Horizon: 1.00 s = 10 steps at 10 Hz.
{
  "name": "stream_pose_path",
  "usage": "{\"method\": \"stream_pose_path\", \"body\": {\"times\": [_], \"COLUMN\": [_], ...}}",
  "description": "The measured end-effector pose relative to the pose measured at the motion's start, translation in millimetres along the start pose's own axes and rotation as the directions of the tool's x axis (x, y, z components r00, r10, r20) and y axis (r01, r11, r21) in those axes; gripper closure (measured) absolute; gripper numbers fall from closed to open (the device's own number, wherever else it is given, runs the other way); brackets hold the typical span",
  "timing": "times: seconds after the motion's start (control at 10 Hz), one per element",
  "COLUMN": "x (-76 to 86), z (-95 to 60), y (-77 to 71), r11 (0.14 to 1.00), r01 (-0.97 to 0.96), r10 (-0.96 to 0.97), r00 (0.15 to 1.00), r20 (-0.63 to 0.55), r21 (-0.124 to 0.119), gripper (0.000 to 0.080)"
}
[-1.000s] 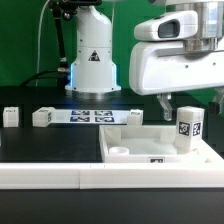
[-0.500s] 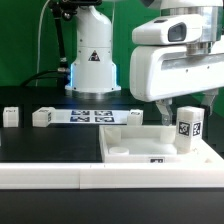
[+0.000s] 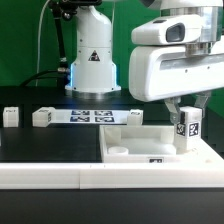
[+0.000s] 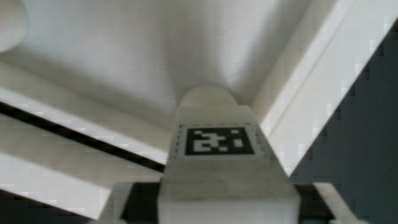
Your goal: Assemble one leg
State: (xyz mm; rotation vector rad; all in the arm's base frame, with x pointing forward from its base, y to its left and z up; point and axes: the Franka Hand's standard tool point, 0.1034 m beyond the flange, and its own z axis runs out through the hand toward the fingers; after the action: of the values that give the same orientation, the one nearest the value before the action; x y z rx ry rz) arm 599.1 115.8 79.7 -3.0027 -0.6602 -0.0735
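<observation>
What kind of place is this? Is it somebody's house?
Probably a robot lab, not a house. A white robot arm stands at the back of a black table, its gripper holds a small leg with a square tag, and a marker board lies nearby.

The tray (image 3: pixel 160 150) lies near, on the exterior view's right. The leg (image 3: pixel 187 128) stands upright over its near right corner, between the fingers of the gripper (image 3: pixel 187 116) above it. A post (image 3: pixel 133 117) sits just behind the tray's far edge. Left of that lies the marker board (image 3: pixel 88 115), with a second post (image 3: pixel 42 117) at its left end and a third post (image 3: pixel 9 116) farther left. The arm's base (image 3: pixel 92 60) stands behind the board.
</observation>
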Motion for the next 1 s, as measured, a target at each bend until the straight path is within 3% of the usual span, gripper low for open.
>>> {"method": "stream_pose_path", "body": {"times": [0.1,0.5,0.7,1.0], "x": [-0.3,-0.4,-0.6,1.0], "z": [0.1,0.2,1.4,2.5], "y": [-0.2,-0.1,-0.3,-2.8], "r11": [0.988,0.867,0.716,0.389], "r01": [-0.151,-0.498,-0.697,-0.921], "r10": [0.151,0.498,0.698,0.921], "r00": [0.989,0.867,0.716,0.389], "r20": [-0.001,0.005,0.005,-0.006], "r21": [0.016,0.019,0.027,0.025], "gripper": [0.051,0.051,0.0509,0.0509]}}
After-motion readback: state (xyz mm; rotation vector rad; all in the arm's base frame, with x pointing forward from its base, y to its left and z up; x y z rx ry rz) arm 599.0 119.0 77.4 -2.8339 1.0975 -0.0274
